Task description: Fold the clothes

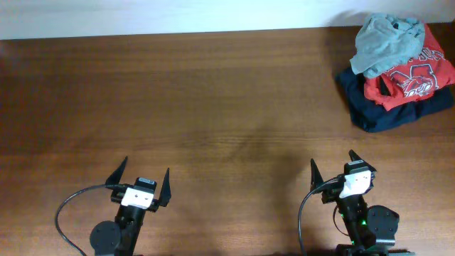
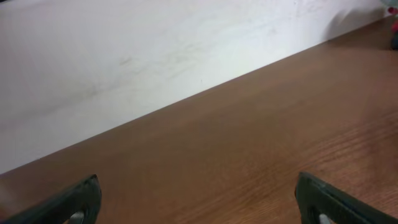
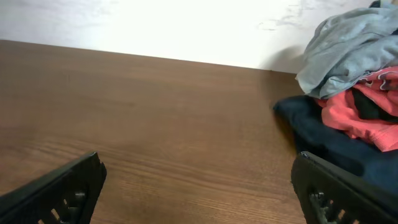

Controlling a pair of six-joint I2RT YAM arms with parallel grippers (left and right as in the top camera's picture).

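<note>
The overhead view looks straight down on the table [image 1: 213, 92]. Each wrist view sits low behind its own jaws, facing past them toward the wall [image 2: 124, 56]. The right wrist view (much nearer) shares the grey-green T-shirt [image 3: 348, 43], beyond its jaws to the right, with the overhead.

brown wooden table [image 1: 213, 107], white wall [image 2: 124, 56]

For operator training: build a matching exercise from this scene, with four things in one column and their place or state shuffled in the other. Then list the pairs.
1. sage T-shirt
2. red shirt
3. navy garment
4. left gripper

A. lowest, under both shirts
B. open, holding nothing
C. crumpled on top of the other clothes
D. between the other two garments

Pairs: 1-C, 2-D, 3-A, 4-B
</note>
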